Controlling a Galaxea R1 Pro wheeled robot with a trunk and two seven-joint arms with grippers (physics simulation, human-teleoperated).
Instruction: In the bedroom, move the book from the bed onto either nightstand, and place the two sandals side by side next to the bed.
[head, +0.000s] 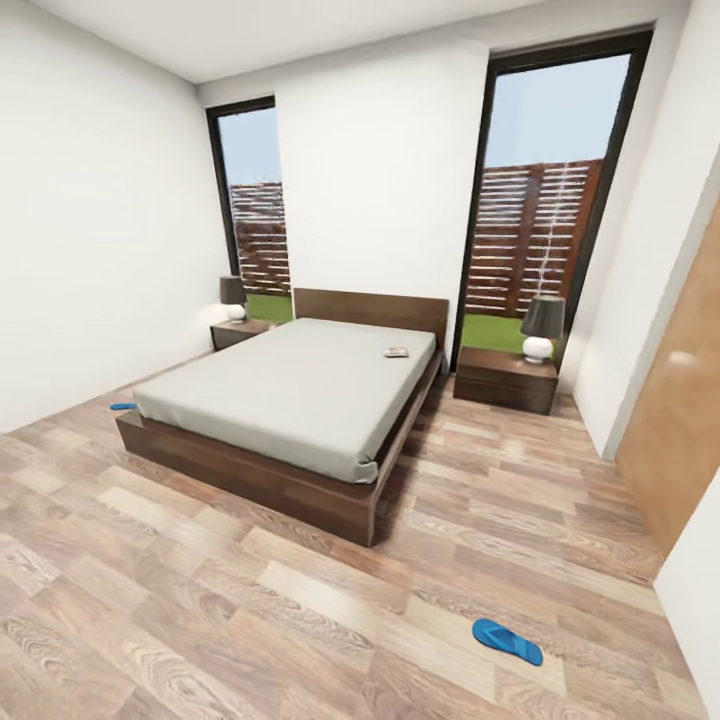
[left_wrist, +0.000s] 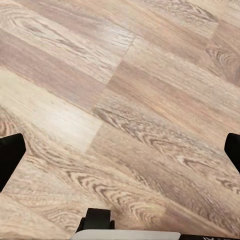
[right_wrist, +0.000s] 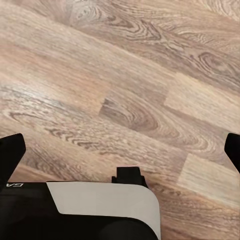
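Note:
The bed (head: 290, 395) stands mid-room, with a dark wooden frame and a pale grey mattress. A small book (head: 397, 352) lies on the mattress near the headboard, toward the right side. One blue sandal (head: 507, 641) lies on the floor at the near right. Another blue sandal (head: 123, 406) peeks out on the floor at the bed's left. A dark nightstand (head: 506, 379) stands right of the bed, another nightstand (head: 238, 331) left of it. My left gripper (left_wrist: 120, 152) and right gripper (right_wrist: 120, 150) hang open over bare plank floor, holding nothing.
Each nightstand carries a lamp (head: 541, 328). Two tall dark-framed windows (head: 545, 200) flank the headboard wall. A brown wooden door panel (head: 680, 420) lines the right wall. Wood-plank floor (head: 250, 610) stretches between me and the bed.

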